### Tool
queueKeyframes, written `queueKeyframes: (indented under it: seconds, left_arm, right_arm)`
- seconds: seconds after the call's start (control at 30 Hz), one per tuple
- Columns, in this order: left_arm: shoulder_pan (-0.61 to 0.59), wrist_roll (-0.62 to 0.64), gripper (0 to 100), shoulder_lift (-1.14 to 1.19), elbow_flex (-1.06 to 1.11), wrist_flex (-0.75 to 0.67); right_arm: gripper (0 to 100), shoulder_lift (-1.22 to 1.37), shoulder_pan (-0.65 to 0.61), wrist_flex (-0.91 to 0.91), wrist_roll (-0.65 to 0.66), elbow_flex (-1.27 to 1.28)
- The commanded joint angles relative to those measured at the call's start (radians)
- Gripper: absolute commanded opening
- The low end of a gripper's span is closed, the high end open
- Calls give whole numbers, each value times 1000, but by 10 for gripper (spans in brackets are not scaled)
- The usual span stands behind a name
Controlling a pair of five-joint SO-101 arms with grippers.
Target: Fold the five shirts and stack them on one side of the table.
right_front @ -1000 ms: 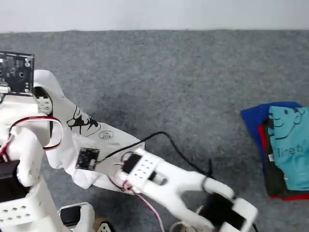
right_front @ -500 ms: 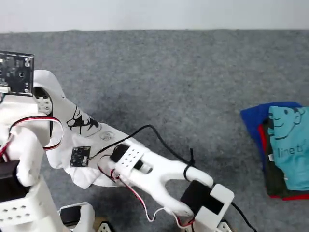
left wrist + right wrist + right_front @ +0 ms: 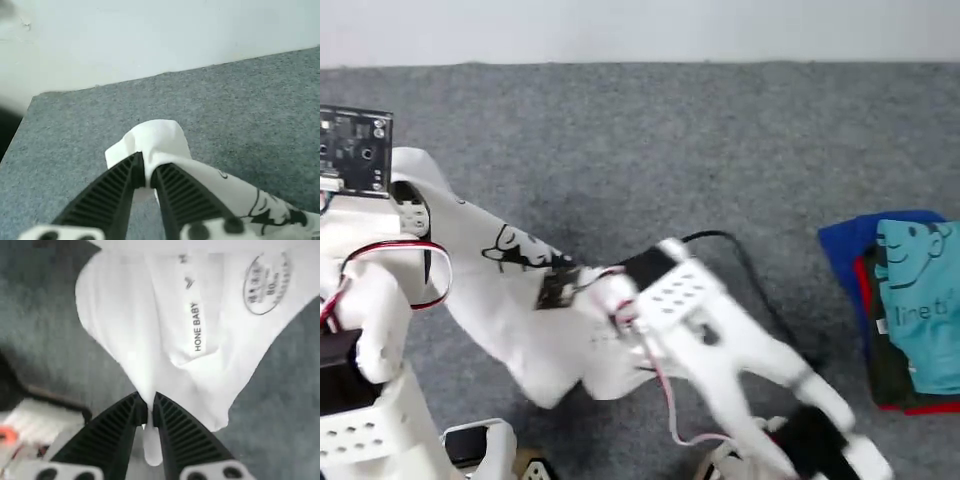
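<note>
The white shirt (image 3: 510, 300) hung lengthwise between the left pincer (image 3: 148, 172) and the right pincer (image 3: 148, 407), each clenched on its cloth.

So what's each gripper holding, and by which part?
Both hold the white shirt: left gripper pinches a bunched edge, right gripper a fold near the neck label.

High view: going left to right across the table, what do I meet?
left arm → white shirt → right arm → stack of folded shirts, teal one on top
</note>
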Motion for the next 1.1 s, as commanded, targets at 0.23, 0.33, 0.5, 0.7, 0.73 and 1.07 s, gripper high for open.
queueKeyframes:
  seconds: [0.23, 0.33, 0.5, 0.7, 0.73, 1.07]
  left_arm:
    - [-2, -6, 14, -14, 185, -20]
    - [-2, -6, 14, -14, 231, -20]
    - [0, -8, 14, -14, 286, -20]
    - [0, -8, 14, -14, 334, -48]
    - [0, -8, 14, -14, 344, -60]
    - [2, -5, 14, -14, 404, -112]
  right_arm:
    - [9, -334, 410, 170, 247, 86]
    - [12, -357, 453, 130, 250, 175]
    - [121, -403, 452, 101, 146, 218]
    - [232, -469, 401, 111, -81, 193]
    - [232, -470, 377, 110, -100, 195]
    - [231, -236, 73, -344, -296, 331]
